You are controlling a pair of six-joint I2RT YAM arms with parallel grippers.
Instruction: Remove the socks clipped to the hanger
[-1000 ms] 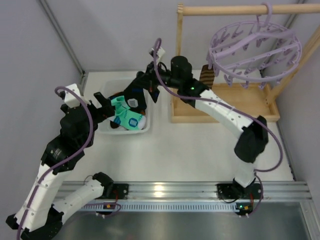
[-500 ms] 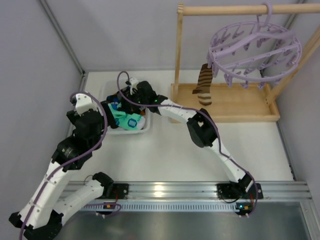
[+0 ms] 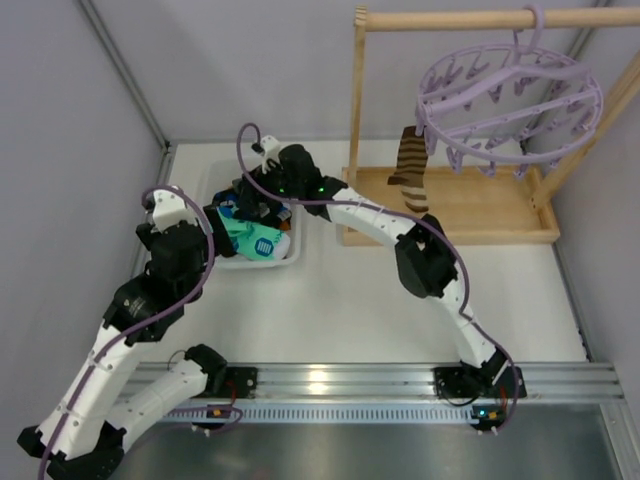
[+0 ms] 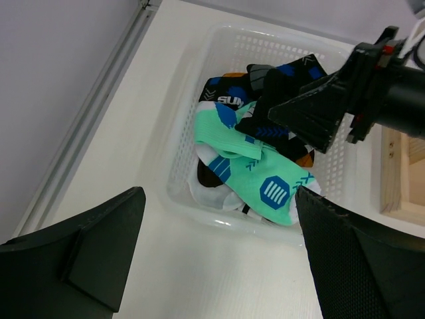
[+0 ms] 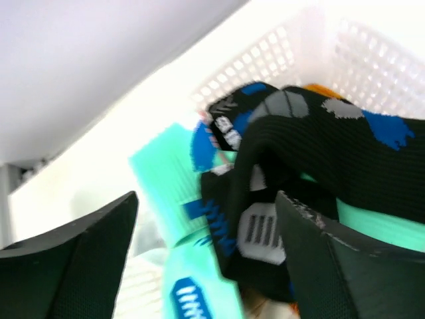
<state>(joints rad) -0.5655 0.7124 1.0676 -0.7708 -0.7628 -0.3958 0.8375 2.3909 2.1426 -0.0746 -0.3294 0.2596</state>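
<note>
The lavender hanger (image 3: 520, 70) hangs from the wooden rail at the back right. A brown striped sock (image 3: 408, 170) dangles from a clip on its left edge. Teal socks (image 4: 259, 173) and black socks with blue-white marks (image 5: 319, 146) lie heaped in a white basket (image 4: 199, 66). My right gripper (image 5: 206, 199) hovers low over this heap, open, with a black sock lying loose beneath its spread fingers. My left gripper (image 4: 219, 196) is open and holds nothing, high up at the basket's left side.
A wooden frame (image 3: 357, 100) with a flat wooden base (image 3: 470, 205) stands right of the basket and carries the rail. Grey walls close in on the left and at the back. My right arm (image 3: 420, 260) arches across the middle of the table.
My right gripper, shut a second ago, has opened over the basket and the black sock now lies loose in the heap. The left arm shifted slightly toward the basket early on.
</note>
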